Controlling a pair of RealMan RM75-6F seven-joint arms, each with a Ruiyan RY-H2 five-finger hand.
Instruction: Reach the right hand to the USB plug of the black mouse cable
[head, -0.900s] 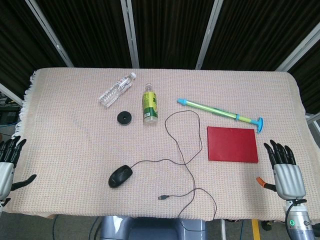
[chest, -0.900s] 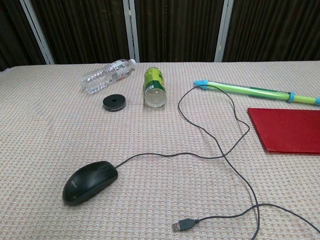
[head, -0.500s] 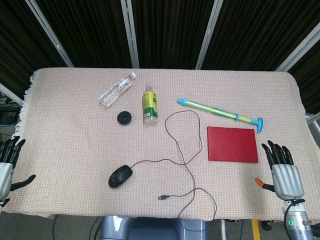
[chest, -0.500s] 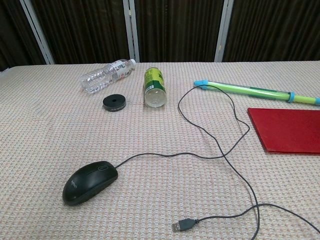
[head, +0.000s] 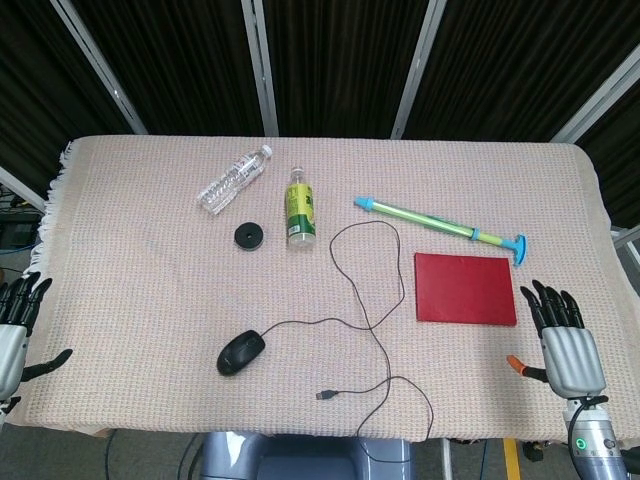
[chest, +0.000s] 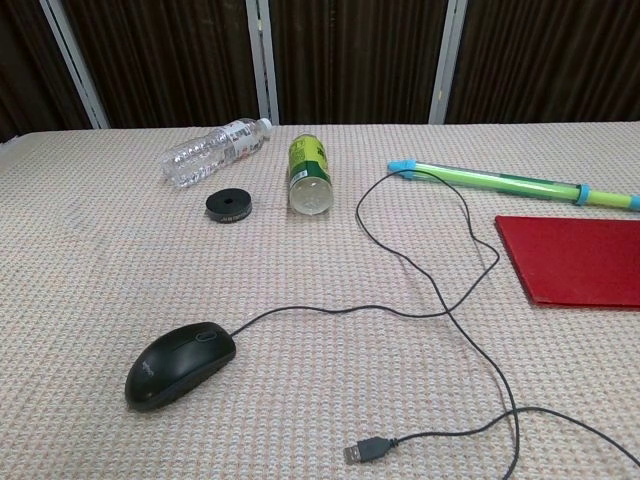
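Note:
A black mouse (head: 241, 352) (chest: 180, 363) lies near the table's front edge. Its thin black cable (head: 356, 290) (chest: 455, 300) loops toward the back and returns to the front. The USB plug (head: 326, 396) (chest: 366, 450) lies flat on the cloth to the right of the mouse. My right hand (head: 566, 345) hovers at the table's front right corner, fingers apart and holding nothing, far to the right of the plug. At the left edge sits my left hand (head: 14, 330), fingers apart and empty. Neither hand shows in the chest view.
A red book (head: 465, 288) lies between my right hand and the cable. Behind it lies a green and blue rod (head: 440, 228). A green bottle (head: 300, 206), a clear bottle (head: 232, 180) and a black tape roll (head: 249, 235) lie at the back left.
My right hand has shifted slightly left and toward the red book. The mouse, cable and left hand have stayed put.

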